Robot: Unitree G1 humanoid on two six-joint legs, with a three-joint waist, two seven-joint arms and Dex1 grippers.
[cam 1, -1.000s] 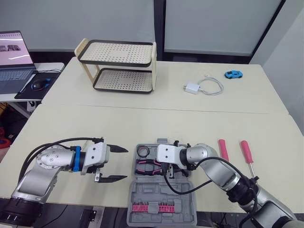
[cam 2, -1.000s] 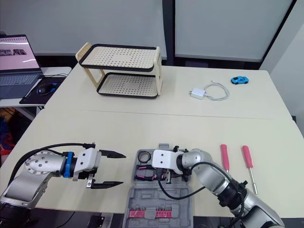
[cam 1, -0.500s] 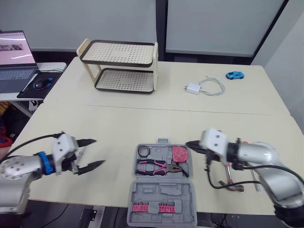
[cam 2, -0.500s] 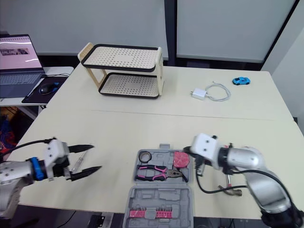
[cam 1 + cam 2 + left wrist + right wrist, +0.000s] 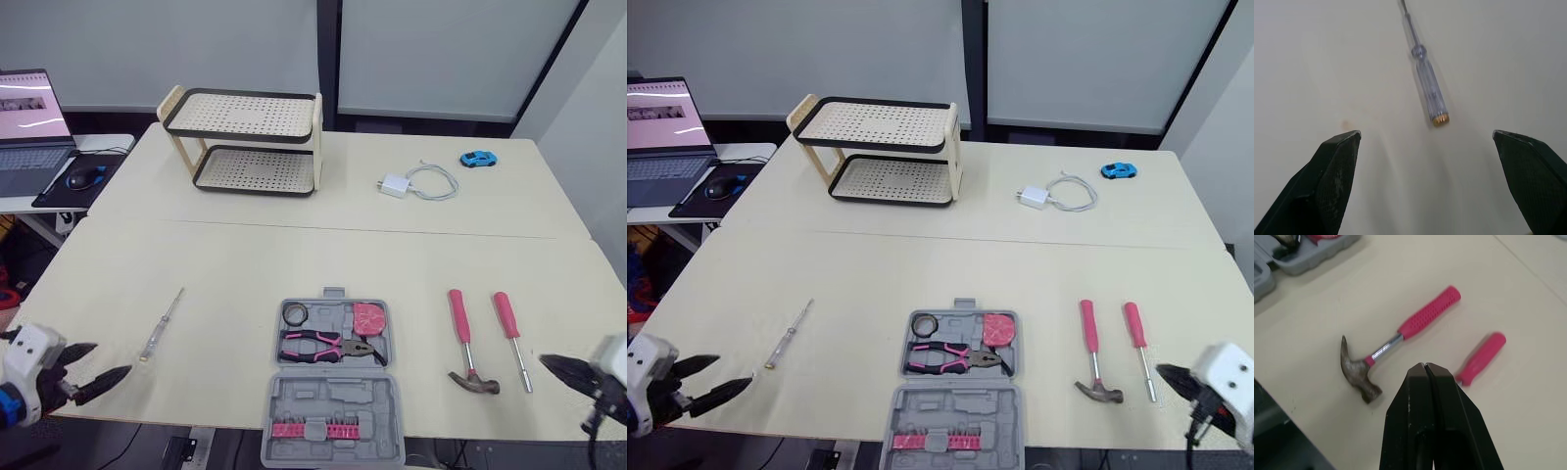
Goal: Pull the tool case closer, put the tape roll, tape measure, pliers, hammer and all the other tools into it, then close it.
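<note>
Hammer [image 5: 1403,335], ribbed pink grip, curved claw

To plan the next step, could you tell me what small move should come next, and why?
Probably open the right gripper and lower it onto the hammer: the gripper is shut and close to the hammer, which lies on the table outside the open tool case.

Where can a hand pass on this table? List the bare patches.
Bare: the wide band between the rack and the tool case; also between the clear screwdriver and the case. Crowded: right of the case, where hammer and pink screwdriver lie side by side.
</note>
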